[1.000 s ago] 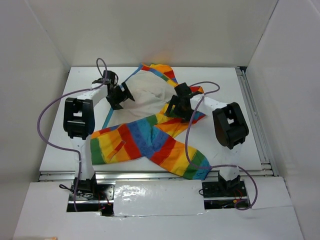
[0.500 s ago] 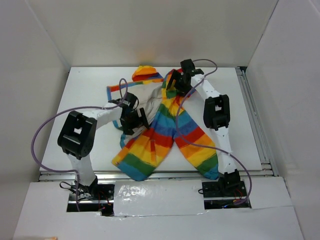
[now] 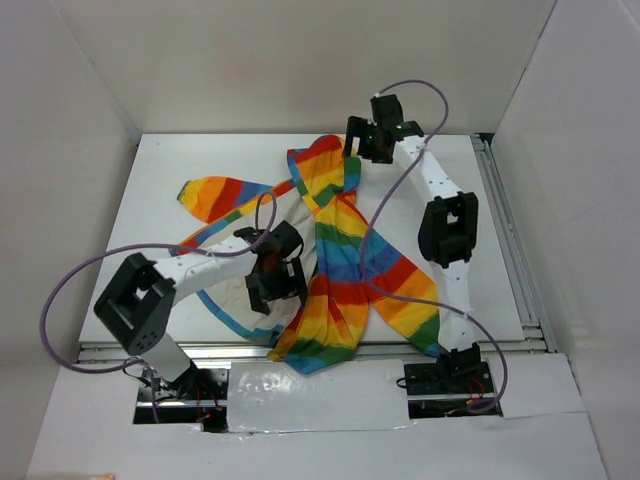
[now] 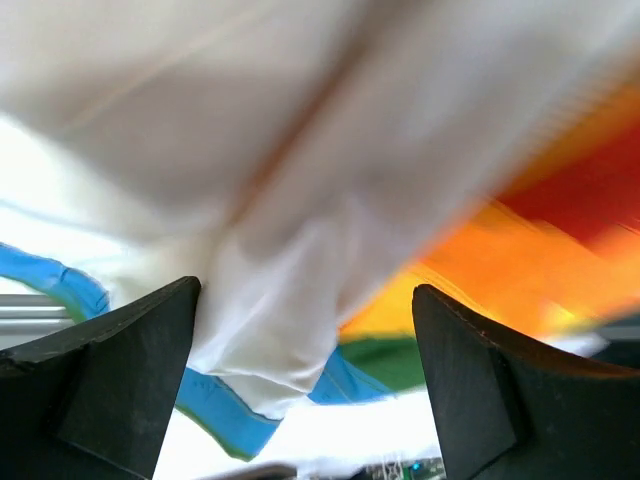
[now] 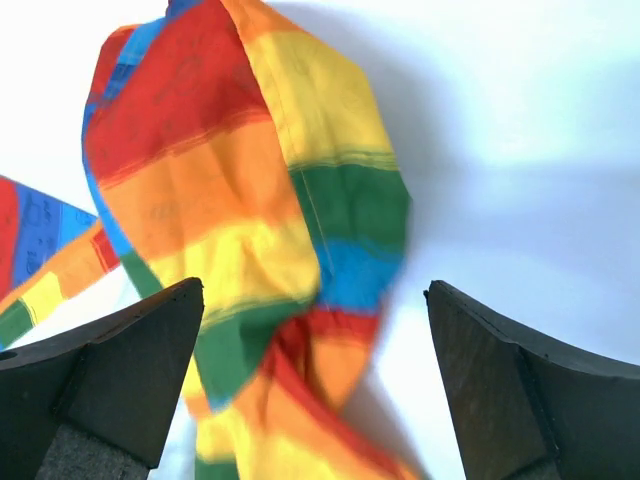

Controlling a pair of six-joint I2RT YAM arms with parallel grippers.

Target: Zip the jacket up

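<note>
Both the left hand (image 3: 275, 288) and the right hand (image 3: 353, 143) are held spread wide, released. The jacket (image 3: 335, 260) still lies spread open on the counter (image 3: 170, 160), so zipping is judged not yet possible.

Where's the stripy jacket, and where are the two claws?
jacket (image 3: 338, 268): top view, striped cloth near its middle.
left claw (image 4: 305, 290): left wrist view, gap between its open fingertips.
right claw (image 5: 315, 285): right wrist view, gap between its open fingertips.
</note>
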